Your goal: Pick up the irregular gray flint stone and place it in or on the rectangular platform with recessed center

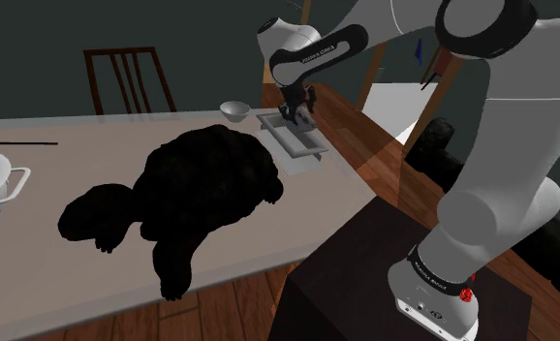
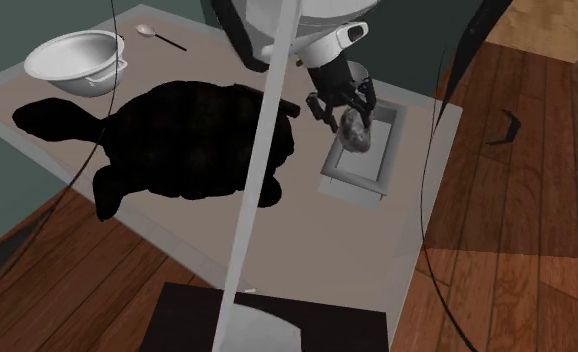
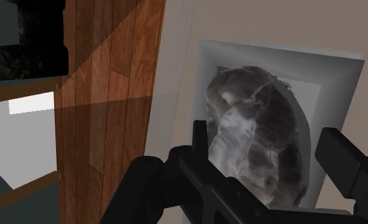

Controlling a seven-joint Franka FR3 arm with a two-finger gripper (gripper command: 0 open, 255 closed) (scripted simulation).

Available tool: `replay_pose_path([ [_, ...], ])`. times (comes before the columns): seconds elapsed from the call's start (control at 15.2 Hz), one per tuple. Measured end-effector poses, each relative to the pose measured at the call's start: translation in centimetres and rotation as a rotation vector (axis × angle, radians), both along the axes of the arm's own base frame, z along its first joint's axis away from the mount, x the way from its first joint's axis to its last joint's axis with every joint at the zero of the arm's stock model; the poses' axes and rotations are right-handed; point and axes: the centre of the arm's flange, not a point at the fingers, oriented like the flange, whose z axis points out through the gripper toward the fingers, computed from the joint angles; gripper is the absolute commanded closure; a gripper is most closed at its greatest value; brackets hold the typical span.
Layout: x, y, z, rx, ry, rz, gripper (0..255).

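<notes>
The gray mottled flint stone (image 3: 259, 127) sits between my gripper's (image 3: 263, 137) black fingers, which clasp it on both sides. It hangs just over the recessed middle of the pale rectangular platform (image 3: 272, 51). From the second exterior view the stone (image 2: 355, 130) shows under the gripper (image 2: 345, 108), above the platform (image 2: 352, 185) near the table's edge. The shoulder view has the gripper (image 1: 300, 114) low over the platform (image 1: 297, 150) at the table's far end, with the stone (image 1: 303, 119) barely showing.
A big black turtle-like shape (image 1: 201, 184) covers the table's middle beside the platform. A small bowl (image 1: 234, 109) stands behind it, a white pot (image 2: 77, 55) and a spoon (image 2: 157, 35) at the far end. A chair (image 1: 128, 77) stands behind the table.
</notes>
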Motion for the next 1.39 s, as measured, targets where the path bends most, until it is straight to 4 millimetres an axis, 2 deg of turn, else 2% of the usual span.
replay_pose_path([
  [0.26,4.8,-2.9,0.5,0.000,0.000,0.000,255],
  [0.59,9.7,-6.5,0.7,0.000,0.000,0.000,255],
  [0.79,10.5,-6.9,-1.1,0.000,0.001,0.000,255],
  [1.39,10.6,-6.8,-5.8,-0.001,0.001,0.000,255],
])
